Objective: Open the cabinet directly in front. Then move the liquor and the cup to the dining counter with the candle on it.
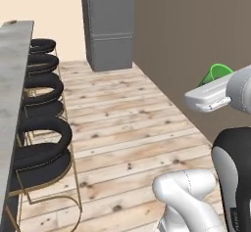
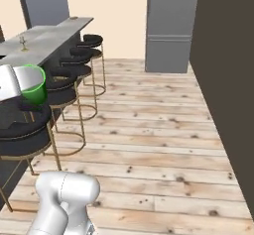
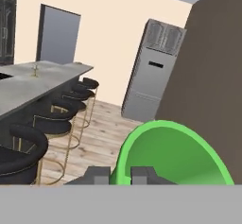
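Between the two dark finger tips of the hand [image 3: 124,175], low in the hand view, sits the rim of the green cup [image 3: 172,152], its open mouth facing the camera; one tip is inside the rim and the other outside, so the hand is pinching the cup's wall. From the left base view the cup [image 1: 215,74] shows as a tilted green rim just behind the white hand, up in the air beside the brown wall [image 1: 196,40] and well above the floor. From the right base view the cup [image 2: 33,84] hangs next to the white hand at the left edge, in front of the row of stools.

Beyond the cup, black round stools [image 2: 69,75] on thin gold frames stand in a line along the long dining desk [image 2: 49,35], whose light grey marble top runs away from the camera. Far along that top stands the small gold-stemmed candle [image 2: 23,42], also visible as a tiny upright shape in the hand view [image 3: 34,70]; it is well apart from the cup. The pale plank floor [image 1: 122,123] stretches between the stools and the brown wall. At the far end a tall grey fridge [image 2: 171,26] stands against the cream wall, with a dark slot near its top.
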Robot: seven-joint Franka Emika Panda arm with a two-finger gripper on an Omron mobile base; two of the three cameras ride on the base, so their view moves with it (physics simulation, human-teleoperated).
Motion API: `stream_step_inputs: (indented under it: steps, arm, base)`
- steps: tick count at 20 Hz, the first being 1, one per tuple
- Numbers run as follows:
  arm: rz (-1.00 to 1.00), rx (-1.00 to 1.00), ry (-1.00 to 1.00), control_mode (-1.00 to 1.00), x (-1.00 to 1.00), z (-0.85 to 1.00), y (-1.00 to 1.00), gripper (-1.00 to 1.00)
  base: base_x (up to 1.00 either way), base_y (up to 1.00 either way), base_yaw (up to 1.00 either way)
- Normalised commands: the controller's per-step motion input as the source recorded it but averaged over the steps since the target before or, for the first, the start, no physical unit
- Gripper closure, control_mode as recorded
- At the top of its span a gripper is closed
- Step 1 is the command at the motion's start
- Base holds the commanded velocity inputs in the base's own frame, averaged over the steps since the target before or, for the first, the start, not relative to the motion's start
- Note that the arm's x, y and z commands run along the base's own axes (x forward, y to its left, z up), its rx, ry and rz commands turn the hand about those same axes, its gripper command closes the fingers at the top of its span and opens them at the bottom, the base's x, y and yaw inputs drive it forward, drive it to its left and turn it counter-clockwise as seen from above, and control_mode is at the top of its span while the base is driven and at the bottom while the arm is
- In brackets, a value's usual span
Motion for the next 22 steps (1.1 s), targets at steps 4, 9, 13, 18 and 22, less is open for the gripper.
stream_step_inputs:
  steps: [4, 9, 13, 18, 22]
  arm:
    - [0.00, 0.00, 0.00, 1.00, 0.00, 0.00, 0.00, 1.00]
    - [0.00, 0.00, 0.00, 1.00, 0.00, 0.00, 0.00, 1.00]
    - [0.00, 0.00, 0.00, 1.00, 0.00, 0.00, 0.00, 1.00]
    - [0.00, 0.00, 0.00, 1.00, 0.00, 0.00, 0.00, 1.00]
    - [0.00, 0.00, 0.00, 1.00, 0.00, 0.00, 0.00, 1.00]
  base:
    - [1.00, -0.06, 0.23]
    - [1.00, -0.10, 0.25]
    - [1.00, -0.12, 0.26]
    - [1.00, -0.13, 0.26]
    - [1.00, -0.16, 0.26]
